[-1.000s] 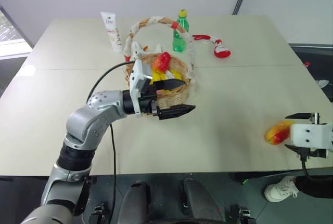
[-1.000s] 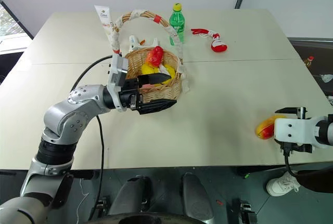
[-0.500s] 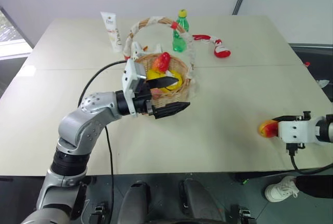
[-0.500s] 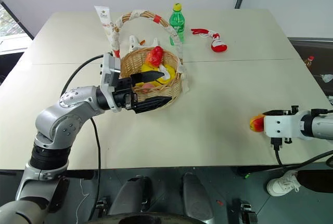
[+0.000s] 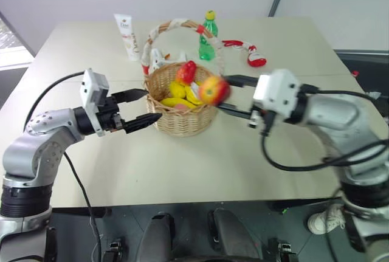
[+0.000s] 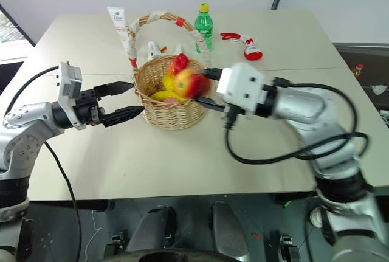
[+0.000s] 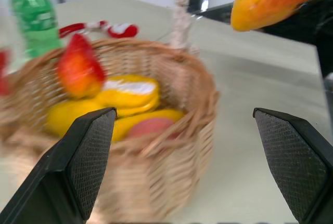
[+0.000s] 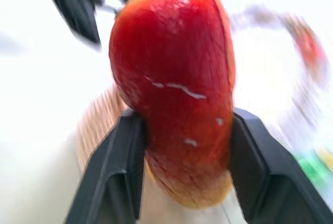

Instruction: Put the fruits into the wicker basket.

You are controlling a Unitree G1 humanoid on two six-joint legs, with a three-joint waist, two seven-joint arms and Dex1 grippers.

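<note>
My right gripper (image 5: 217,93) is shut on a red-orange mango-like fruit (image 5: 213,90), which it holds in the air at the right rim of the wicker basket (image 5: 182,123). The right wrist view has this fruit (image 8: 174,89) pinched between both fingers. In the basket lie a yellow lemon-like fruit (image 5: 176,89) and another red-orange fruit (image 5: 188,72). Its cloth-wrapped handle (image 5: 167,28) arches over the back. Just left of the basket my left gripper (image 5: 152,104) stands open and empty, pointing at the basket wall (image 7: 171,182).
At the back of the table, behind the basket, stand a green bottle with a yellow cap (image 5: 208,28) and a white tube (image 5: 127,28). A red-and-white curved object (image 5: 252,55) lies at the back right. The beige table (image 5: 243,165) has bare room in front.
My right gripper closed on the fruit near the table's right edge, lifted it and carried it left to the basket. My left gripper drew back left, out from over the basket.
</note>
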